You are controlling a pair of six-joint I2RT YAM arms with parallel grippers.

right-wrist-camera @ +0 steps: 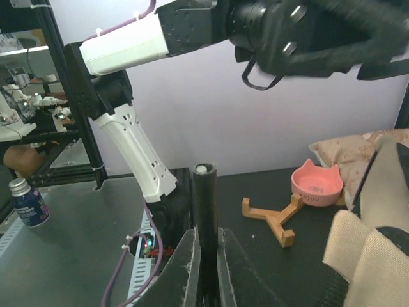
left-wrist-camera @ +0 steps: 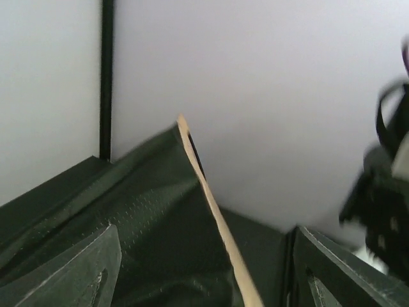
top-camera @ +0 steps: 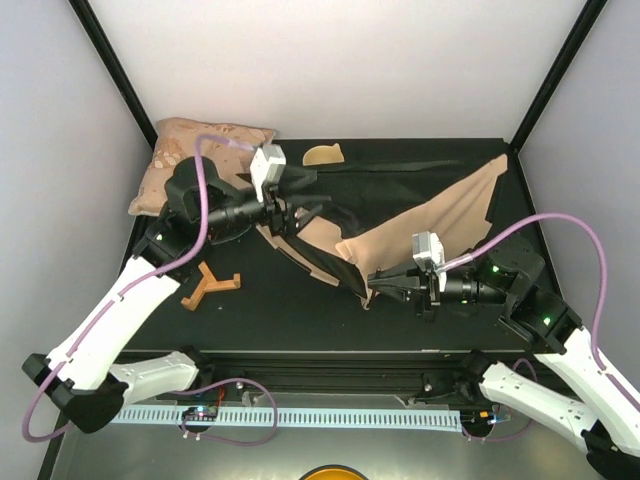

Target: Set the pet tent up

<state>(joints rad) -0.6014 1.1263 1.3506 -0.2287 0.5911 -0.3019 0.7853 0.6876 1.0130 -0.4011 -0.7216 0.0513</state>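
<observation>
The pet tent (top-camera: 440, 215) is partly raised in the middle of the table, its tan and black cloth held up. My left gripper (top-camera: 298, 212) is at the tent's left edge. In the left wrist view it (left-wrist-camera: 204, 240) is open wide, with the black side fabric (left-wrist-camera: 147, 217) and a tan hem between the fingers (left-wrist-camera: 96, 272). My right gripper (top-camera: 385, 283) is at the tent's top. In the right wrist view it (right-wrist-camera: 206, 235) is shut on a thin black pole (right-wrist-camera: 206, 192) with a white tip. Tan canvas (right-wrist-camera: 364, 249) shows on the right of that view.
A beige patterned pillow (top-camera: 200, 160) lies at the back left. A wooden Y-shaped stand (top-camera: 210, 285) sits near the front left, also in the right wrist view (right-wrist-camera: 278, 217) beside a pink cat-eared bowl (right-wrist-camera: 315, 184). Black frame posts stand at the back corners.
</observation>
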